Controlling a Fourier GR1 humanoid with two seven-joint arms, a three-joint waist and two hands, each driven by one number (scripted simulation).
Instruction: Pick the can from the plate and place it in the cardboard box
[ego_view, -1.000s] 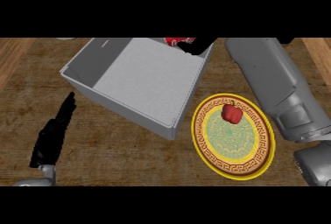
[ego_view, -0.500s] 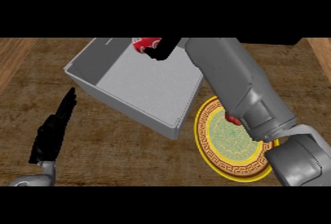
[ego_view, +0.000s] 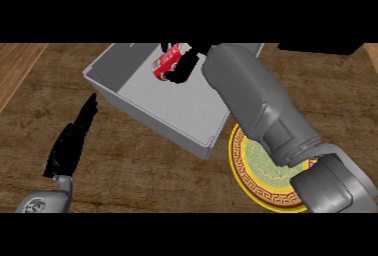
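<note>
right hand (ego_view: 186, 65) is curled round the can (ego_view: 167, 61) over the box (ego_view: 184, 107) at upper middle of the frame, left hand (ego_view: 70, 142) flat at lower left, and letting go tilted could bounce it off the wall.

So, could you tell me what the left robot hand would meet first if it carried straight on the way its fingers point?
Probably the near wall of the cardboard box: the left robot hand points up-right at it, though height is unclear.

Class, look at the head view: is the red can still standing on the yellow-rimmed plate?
No. The can is held in the right hand over the cardboard box, away from the plate.
</note>
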